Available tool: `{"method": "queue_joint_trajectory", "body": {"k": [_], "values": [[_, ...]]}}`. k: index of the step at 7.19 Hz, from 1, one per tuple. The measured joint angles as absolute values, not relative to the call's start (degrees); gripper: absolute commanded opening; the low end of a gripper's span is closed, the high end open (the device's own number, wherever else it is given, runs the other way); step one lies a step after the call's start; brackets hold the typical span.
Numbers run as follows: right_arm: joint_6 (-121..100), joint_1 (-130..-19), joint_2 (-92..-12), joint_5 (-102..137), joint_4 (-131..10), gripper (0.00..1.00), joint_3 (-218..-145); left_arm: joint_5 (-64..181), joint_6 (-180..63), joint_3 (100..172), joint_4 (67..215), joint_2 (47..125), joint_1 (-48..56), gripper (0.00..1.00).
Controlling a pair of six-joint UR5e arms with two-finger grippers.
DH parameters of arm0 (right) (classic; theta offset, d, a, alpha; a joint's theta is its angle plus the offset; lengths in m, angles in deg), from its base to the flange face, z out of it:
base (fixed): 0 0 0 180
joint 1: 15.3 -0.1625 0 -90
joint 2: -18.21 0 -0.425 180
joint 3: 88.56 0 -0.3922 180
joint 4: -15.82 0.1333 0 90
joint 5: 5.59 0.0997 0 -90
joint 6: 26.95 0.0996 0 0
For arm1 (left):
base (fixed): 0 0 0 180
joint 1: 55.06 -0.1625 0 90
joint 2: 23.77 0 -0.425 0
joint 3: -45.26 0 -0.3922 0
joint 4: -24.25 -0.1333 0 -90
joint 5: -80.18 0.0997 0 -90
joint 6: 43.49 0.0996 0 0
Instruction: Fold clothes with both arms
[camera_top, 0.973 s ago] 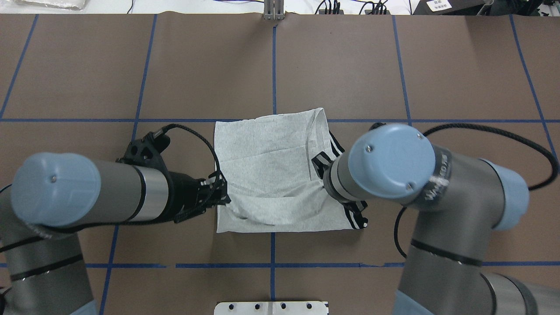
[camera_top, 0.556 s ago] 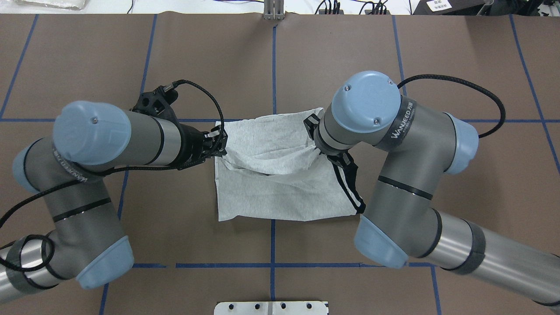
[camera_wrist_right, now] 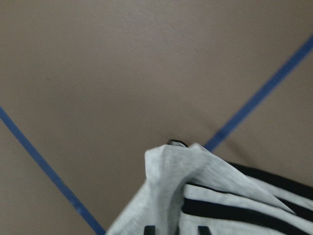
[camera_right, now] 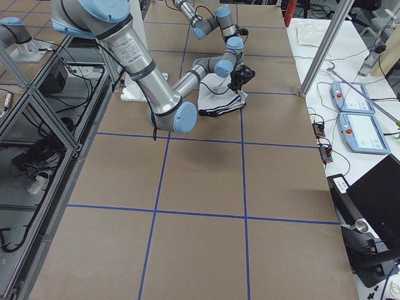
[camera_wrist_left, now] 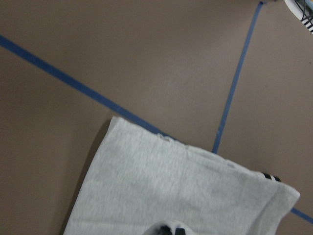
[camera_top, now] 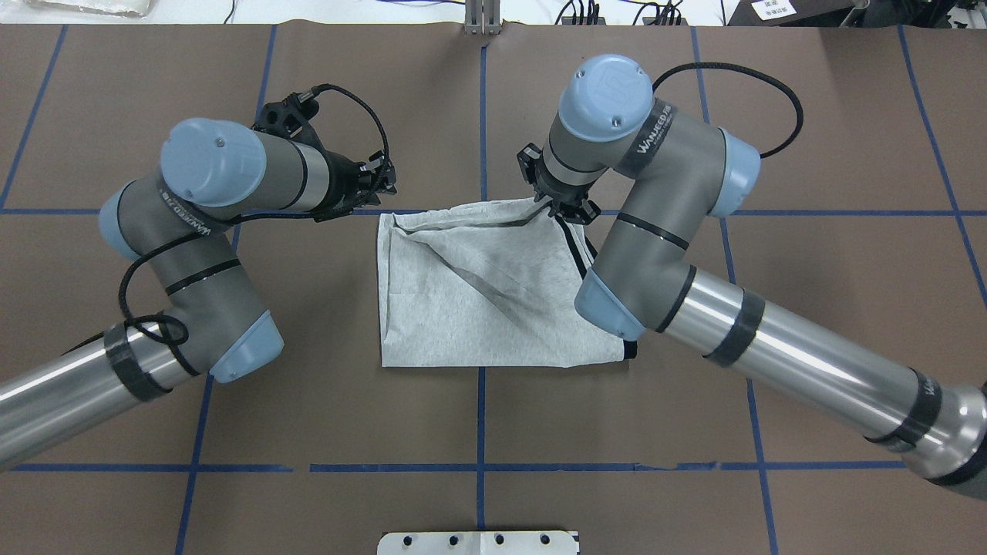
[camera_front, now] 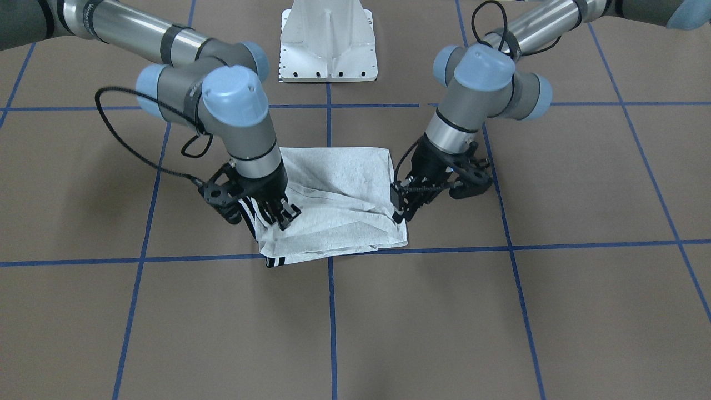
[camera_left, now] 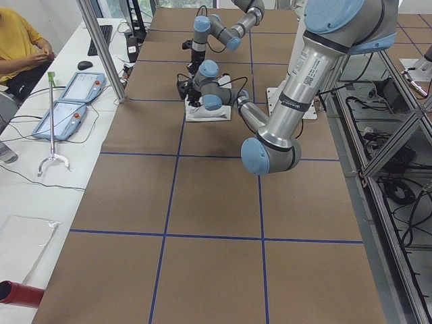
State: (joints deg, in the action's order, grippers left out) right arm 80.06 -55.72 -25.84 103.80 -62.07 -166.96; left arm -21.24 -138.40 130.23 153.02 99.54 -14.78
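The T-shirt (camera_top: pixel 478 308) lies folded into a rough grey square in the middle of the table (camera_top: pixel 732 116). It sits astride the blue tape line (camera_top: pixel 483 116) that runs straight out from my base, and its far edge lies along the cross line (camera_top: pixel 810 213). The upper layer is not flat. A long crease runs slantwise across it, and the far edge is drawn to a point at each end, where I have hold of it.

My right gripper (camera_top: pixel 557 206) stands over the far right corner, pointing steeply down, its jaws narrow and pinched on a bunch of grey cloth. That wrist's camera shows the cloth gathered at my fingertips (camera_wrist_right: pixel 149 230), with the black stripes (camera_wrist_right: pixel 234 205) just beside the bunch.

My left gripper (camera_front: pixel 401 212) is at the far left corner, tilted inward. Its jaws are close together on the shirt's edge, and in that wrist's view the grey cloth runs right up to the dark tips.

My left arm (camera_top: pixel 200 193) and right arm (camera_top: pixel 663 231) reach in from either side with elbows bent, and black cables loop off the wrists. The white pedestal base (camera_front: pixel 328 44) stands on my side of the shirt. Off the table's far edge, on my right, a person in yellow (camera_left: pixel 17 47) sits at a white desk.
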Motion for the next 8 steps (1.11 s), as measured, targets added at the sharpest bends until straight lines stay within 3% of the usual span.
{"method": "queue_joint_trajectory", "body": {"k": [2,3,4,5,8], "values": [[70.79,-61.60,-22.61,108.13,-57.81,1.00,-158.35,-21.23,-134.59,123.68,158.25,101.09,-11.59,0.64],[66.00,-64.36,-23.30,110.25,-57.39,1.00,-157.22,-21.39,-133.73,123.04,158.98,101.15,-10.82,0.57],[62.33,-65.96,-24.37,111.18,-57.27,1.00,-156.89,-21.52,-133.19,122.96,159.20,101.34,-10.47,0.04],[59.59,-67.09,-25.48,111.68,-57.21,1.00,-157.01,-21.80,-133.03,123.61,159.16,101.63,-10.65,0.00],[52.79,-69.91,-28.23,112.87,-57.14,1.00,-157.60,-25.43,-132.06,127.72,158.73,101.97,-15.49,0.00]]}}
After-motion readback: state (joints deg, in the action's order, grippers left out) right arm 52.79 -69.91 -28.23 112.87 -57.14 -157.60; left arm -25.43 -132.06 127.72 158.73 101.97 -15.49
